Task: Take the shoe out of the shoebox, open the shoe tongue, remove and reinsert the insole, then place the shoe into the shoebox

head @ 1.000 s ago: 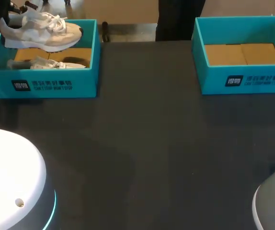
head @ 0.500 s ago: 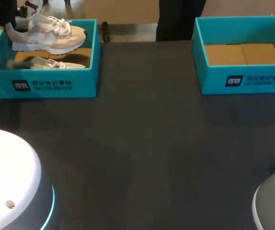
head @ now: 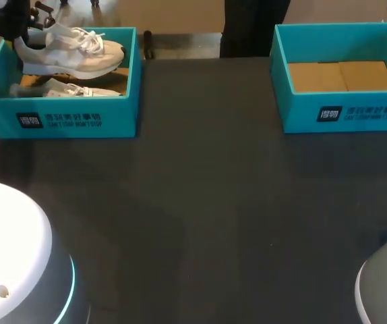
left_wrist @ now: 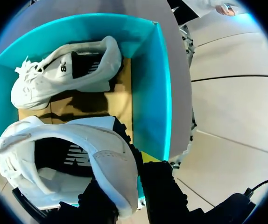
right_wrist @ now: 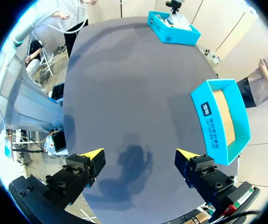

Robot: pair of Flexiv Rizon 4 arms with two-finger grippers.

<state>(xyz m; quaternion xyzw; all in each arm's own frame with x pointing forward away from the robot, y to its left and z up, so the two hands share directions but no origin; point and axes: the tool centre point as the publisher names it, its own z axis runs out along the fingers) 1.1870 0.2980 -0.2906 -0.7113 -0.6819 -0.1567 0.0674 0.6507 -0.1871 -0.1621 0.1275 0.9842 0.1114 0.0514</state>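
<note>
A white sneaker hangs level above the left teal shoebox, toe pointing right. My left gripper is shut on its heel. In the left wrist view the heel collar of the sneaker sits pinched in my left gripper, over the left shoebox's wall. A second white sneaker lies on its side on the cardboard floor of that box, nearer to me than the held sneaker. My right gripper stands open high above the table, nothing between its fingers.
A second teal shoebox stands at the far right with only a cardboard floor inside; it lies ahead and to one side of the right gripper. The dark tabletop stretches between the boxes. My arms' white bases fill the near corners.
The left gripper has carried the held sneaker a little to the right over the left shoebox. The right gripper has stayed open and still.
</note>
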